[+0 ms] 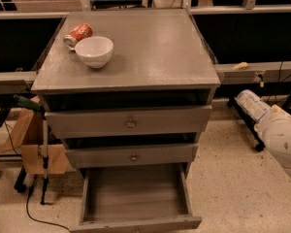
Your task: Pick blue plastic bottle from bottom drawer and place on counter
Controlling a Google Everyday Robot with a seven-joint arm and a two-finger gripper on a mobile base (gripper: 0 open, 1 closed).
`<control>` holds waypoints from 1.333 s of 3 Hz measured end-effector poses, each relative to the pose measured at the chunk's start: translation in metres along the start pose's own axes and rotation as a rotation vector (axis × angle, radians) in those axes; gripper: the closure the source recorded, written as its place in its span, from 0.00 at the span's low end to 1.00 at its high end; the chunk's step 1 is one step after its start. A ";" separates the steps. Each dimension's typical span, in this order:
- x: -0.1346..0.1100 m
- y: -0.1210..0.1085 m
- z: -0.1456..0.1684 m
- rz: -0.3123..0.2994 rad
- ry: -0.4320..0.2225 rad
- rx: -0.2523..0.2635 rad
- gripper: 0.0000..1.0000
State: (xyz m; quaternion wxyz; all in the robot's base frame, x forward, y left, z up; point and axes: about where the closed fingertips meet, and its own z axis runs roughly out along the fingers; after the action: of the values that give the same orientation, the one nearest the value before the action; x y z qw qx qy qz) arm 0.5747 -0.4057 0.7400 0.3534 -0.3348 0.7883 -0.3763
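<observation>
Gripper (260, 112), at three o'clock of the desk (160, 47) beside its top drawer (128, 123), holds the blue plastic bottle (251, 105), whose long axis runs ten to four o'clock with its free end toward the desk. The white arm (283, 140) enters from four o'clock. Nearest, the bottom drawer (136, 193) stands open, holding nothing. The desk top lies at ten o'clock from the gripper and higher; the bowl (94, 50) and soda can (77, 34) sit at its far left.
</observation>
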 end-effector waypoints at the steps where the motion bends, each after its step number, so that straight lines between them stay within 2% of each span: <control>1: -0.014 -0.043 0.000 0.018 -0.023 0.080 1.00; 2: -0.050 -0.085 -0.007 0.035 -0.098 0.156 1.00; 3: -0.092 -0.116 -0.029 0.024 -0.198 0.226 1.00; 4: -0.136 -0.115 -0.067 0.017 -0.327 0.246 1.00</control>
State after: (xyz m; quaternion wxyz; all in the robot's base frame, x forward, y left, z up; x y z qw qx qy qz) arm 0.6223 -0.3309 0.9081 0.5183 -0.3389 0.6712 -0.4074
